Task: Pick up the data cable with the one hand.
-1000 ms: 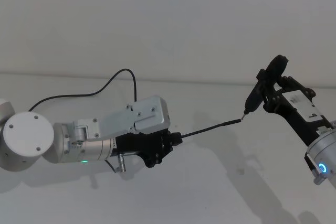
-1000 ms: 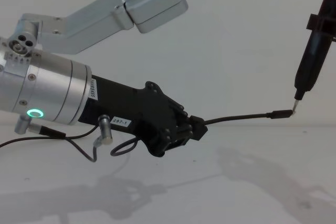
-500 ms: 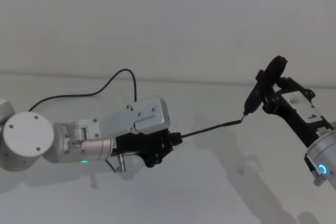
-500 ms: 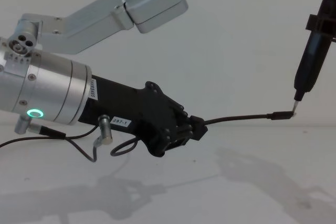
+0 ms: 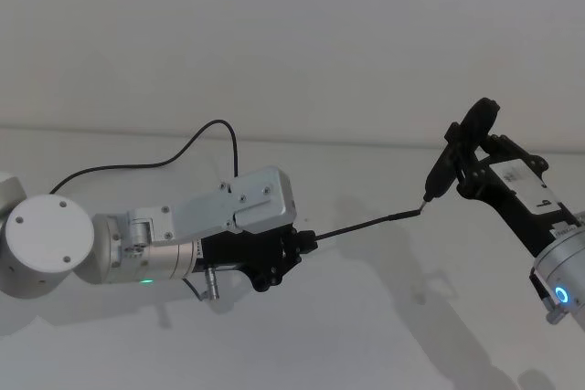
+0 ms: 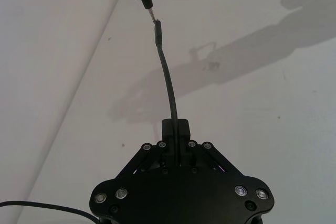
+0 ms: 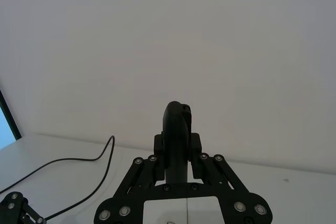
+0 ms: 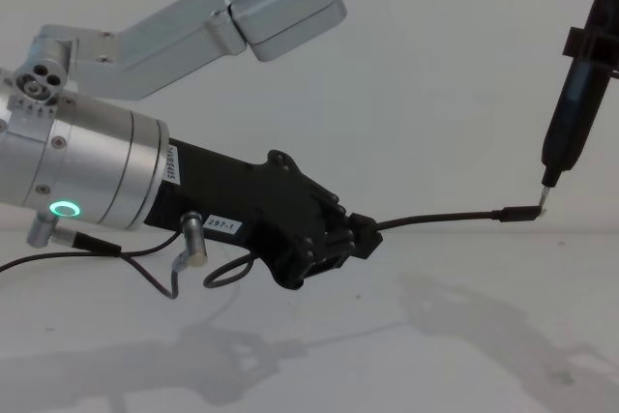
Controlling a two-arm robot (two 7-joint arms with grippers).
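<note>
On the left, the left gripper [image 5: 294,249], black plastic two-finger jaws on a fat silver cylindrical wrist with a green ring light, is reaching rightward above the white table [image 5: 366,335]. Its fingers [image 6: 176,129] are pressed right together, pinching the data cable [image 8: 435,218], a long thin black flexible lead, with no gap to speak of between them. The cable runs out of those fingers to the right, bowing gently, held up off the table with its shadow lying below it. Its free end is a small slim dark plug [image 8: 517,213] with a short metal tip. More of the black cable trails away behind the gripper, looping up and over to the far left across the table [image 5: 183,154]. A shorter dark wire with a silver connector [image 8: 193,250] hangs under the wrist. Moving right, the plug's tip meets the pointed end of a slim black tool [image 8: 571,132], touching or all but touching. That tool stands nearly upright, clamped in the right gripper [image 7: 177,153], whose black fingers are closed in against its sides. The right arm comes in from the near right, a blue ring light on its wrist [image 5: 560,295].
</note>
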